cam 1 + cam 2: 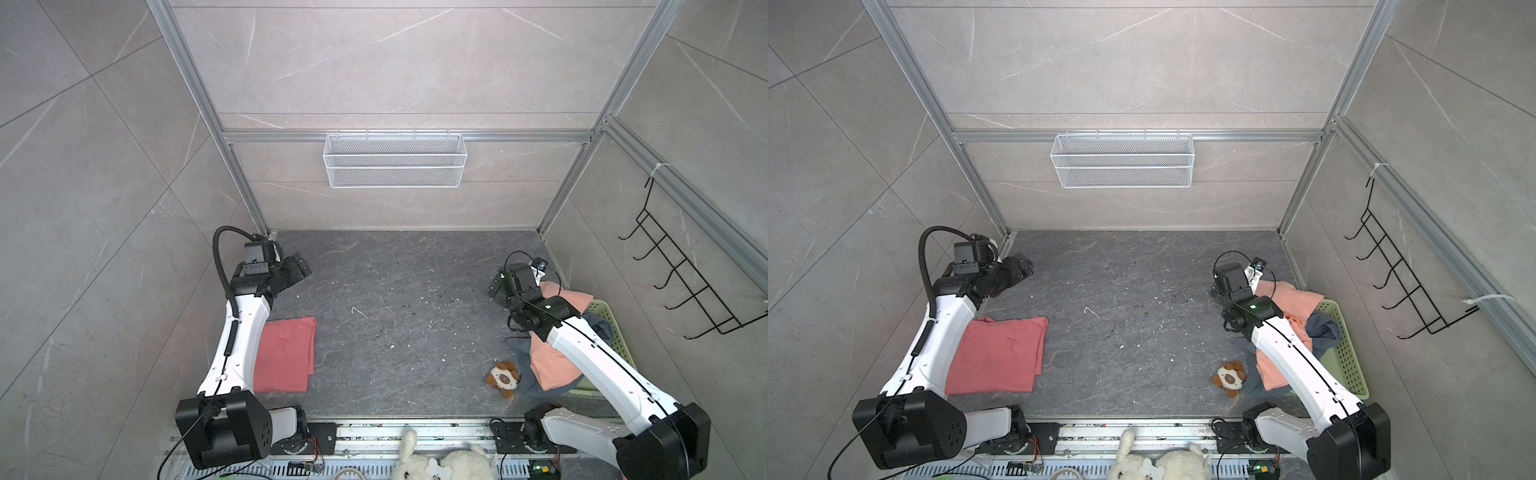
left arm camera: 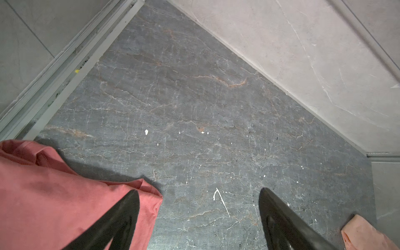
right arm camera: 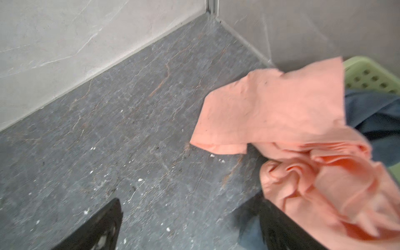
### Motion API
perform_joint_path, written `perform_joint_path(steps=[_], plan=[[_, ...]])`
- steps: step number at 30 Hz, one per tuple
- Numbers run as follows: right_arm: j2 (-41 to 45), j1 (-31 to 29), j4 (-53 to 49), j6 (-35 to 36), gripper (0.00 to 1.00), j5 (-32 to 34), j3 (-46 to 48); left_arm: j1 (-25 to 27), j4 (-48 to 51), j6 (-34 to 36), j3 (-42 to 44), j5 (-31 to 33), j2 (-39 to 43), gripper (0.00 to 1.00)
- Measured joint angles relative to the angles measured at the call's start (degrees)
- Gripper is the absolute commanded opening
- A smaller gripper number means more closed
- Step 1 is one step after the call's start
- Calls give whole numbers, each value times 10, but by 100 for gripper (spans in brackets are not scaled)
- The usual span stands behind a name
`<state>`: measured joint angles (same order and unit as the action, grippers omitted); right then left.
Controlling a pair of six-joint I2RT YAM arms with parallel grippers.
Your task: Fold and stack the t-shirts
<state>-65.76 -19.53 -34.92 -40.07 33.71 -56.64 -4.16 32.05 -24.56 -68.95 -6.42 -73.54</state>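
A coral-red t-shirt [image 1: 286, 353] [image 1: 998, 357] lies folded on the dark floor at the left, partly under my left arm. My left gripper [image 1: 302, 268] [image 2: 198, 190] hovers beyond the shirt's far corner [image 2: 149, 190], open and empty. At the right, a peach t-shirt [image 1: 552, 365] [image 3: 281, 112] lies crumpled over a slate blue-grey t-shirt [image 1: 1323, 328] [image 3: 372, 112], both spilling from a basket onto the floor. My right gripper [image 1: 496, 293] [image 3: 188, 199] stands open beside the peach shirt's edge, with only bare floor between its fingers.
A pale green perforated basket [image 1: 615, 328] [image 3: 372, 73] sits against the right wall. A small brown-and-white plush toy [image 1: 504, 377] lies on the floor beside the shirts. A white wire basket [image 1: 395, 160] hangs on the back wall, a black hook rack [image 1: 681, 282] on the right wall.
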Motion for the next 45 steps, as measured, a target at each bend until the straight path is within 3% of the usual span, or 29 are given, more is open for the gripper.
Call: perform_joint_path(steps=[7,12,17,24,29,34,40,45], plan=[[29,56,26,125,100,47,-15,99,-13,26,-52,5,-23,94],[57,91,57,175,100,13,-14,177,-45,34,-50,23,-42,96],[63,101,84,191,100,-26,-8,196,-70,36,-41,39,-60,100],[82,103,112,191,99,-47,21,200,-119,55,13,96,-36,100],[97,103,147,189,99,-60,58,200,-198,97,125,165,31,100],[149,103,230,190,99,-65,167,189,-325,156,271,230,112,100],[157,104,291,195,99,-61,233,111,-443,179,378,274,90,100],[162,104,355,216,99,-59,302,88,-572,205,495,288,35,100]])
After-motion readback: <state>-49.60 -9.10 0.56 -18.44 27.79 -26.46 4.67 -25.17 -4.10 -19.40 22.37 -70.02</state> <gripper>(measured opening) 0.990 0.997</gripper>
